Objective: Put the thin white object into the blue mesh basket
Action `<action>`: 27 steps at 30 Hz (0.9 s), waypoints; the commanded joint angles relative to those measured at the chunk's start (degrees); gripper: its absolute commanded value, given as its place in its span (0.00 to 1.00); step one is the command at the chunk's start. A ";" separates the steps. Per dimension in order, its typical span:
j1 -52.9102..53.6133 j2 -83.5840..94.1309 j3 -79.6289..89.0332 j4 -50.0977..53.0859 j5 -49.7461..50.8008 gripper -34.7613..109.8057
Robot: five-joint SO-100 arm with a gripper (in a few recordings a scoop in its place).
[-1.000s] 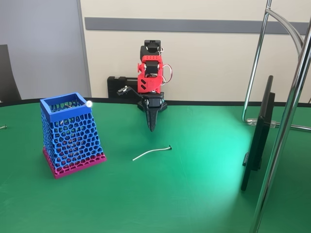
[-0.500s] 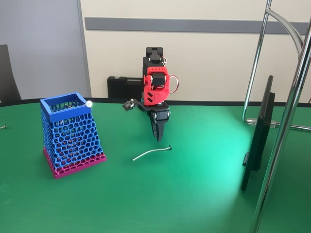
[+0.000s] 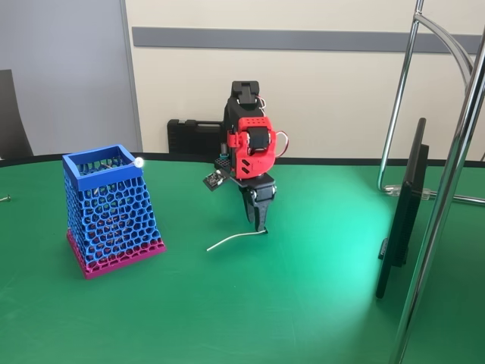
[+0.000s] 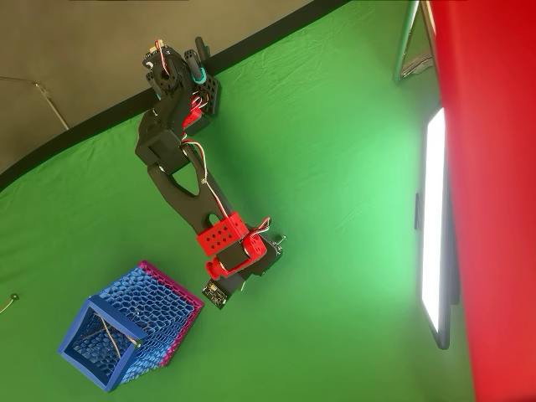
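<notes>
Green cloth covers the table (image 3: 303,303). In the fixed view, the thin white object (image 3: 231,240) lies flat on it, well to the right of the blue mesh basket (image 3: 110,208), which stands upright with a small white ball (image 3: 139,161) at its rim. The red and black arm's gripper (image 3: 261,224) points down right at the strip's dark right end, fingers drawn narrow; I cannot tell whether they touch it.

From overhead, the basket (image 4: 126,335) sits lower left of the arm (image 4: 188,193), a thin stick lying inside it. The arm's red wrist hides the strip there.
</notes>
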 commanded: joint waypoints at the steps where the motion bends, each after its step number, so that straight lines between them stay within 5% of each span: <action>1: -0.53 0.18 -2.72 0.26 -0.97 0.38; 27: -2.37 -4.66 -5.36 0.26 -1.32 0.32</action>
